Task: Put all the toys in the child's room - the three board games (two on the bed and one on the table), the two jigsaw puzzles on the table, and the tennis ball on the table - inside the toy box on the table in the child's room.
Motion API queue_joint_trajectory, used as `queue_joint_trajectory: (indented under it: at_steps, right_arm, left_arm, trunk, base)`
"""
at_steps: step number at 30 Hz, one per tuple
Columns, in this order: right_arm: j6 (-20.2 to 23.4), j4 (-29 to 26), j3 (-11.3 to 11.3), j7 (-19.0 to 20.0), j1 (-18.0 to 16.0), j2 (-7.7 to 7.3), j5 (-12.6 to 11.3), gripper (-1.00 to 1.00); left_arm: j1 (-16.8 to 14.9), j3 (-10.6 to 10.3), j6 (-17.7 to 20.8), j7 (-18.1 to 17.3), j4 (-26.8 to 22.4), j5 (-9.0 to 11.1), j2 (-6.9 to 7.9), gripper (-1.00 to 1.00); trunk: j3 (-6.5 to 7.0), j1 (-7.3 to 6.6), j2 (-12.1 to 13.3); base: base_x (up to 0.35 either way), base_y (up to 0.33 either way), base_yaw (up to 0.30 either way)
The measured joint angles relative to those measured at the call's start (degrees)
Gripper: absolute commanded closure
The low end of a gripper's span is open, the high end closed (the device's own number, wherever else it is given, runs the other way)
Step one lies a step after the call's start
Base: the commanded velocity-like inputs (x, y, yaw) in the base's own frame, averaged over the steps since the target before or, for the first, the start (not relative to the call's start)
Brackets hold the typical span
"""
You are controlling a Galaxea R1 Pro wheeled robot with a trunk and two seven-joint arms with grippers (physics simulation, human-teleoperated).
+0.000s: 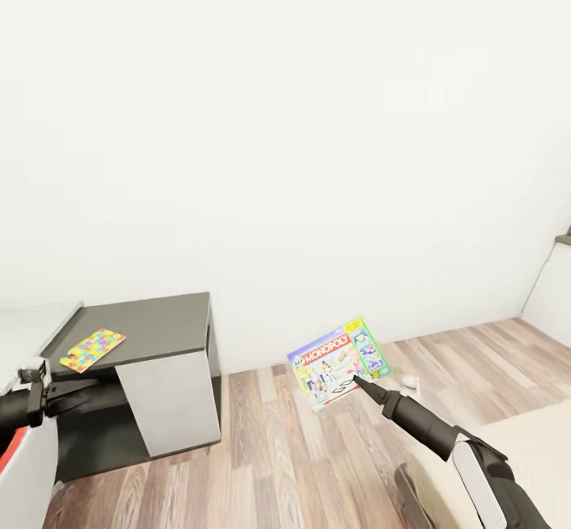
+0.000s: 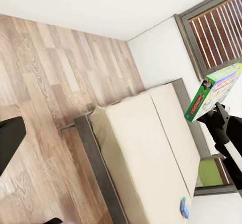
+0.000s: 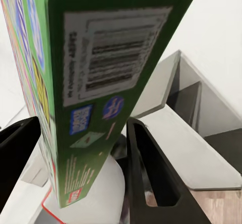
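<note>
- Board game [image 1: 339, 361]: clamped by its edge between your right gripper's [image 1: 358, 383] fingers, held upright in the air over the wood floor [image 1: 277, 450].
- Table [image 1: 159, 331] lies to the left of the game, nearer your left arm; a puzzle [image 1: 93, 350] rests flat on it (toy box not in sight).
- Right arm: stretched forward and low.
- Left gripper [image 1: 83, 389]: beside the table; it is wide open.
</note>
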Motion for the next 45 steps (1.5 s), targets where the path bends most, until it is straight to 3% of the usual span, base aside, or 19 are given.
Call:
queue_joint_trajectory:
  at_steps: [20,45]
  right_arm:
    - [0.0,0.0,0.1,0.0,0.0,0.01,0.0,1.0]
    - [0.1,0.0,0.1,0.0,0.0,0.01,-0.1,1.0]
  left_arm:
    - [0.0,-0.1,0.0,0.0,0.0,0.0,0.01,-1.0]
    - [0.1,-0.1,0.0,0.0,0.0,-0.1,-0.09,-1.0]
  trunk:
    - [0.0,0.0,0.0]
    - [0.0,0.01,0.0]
  base:
    - [0.234,0.058,0.282]
    - [0.026,0.009,0.256]
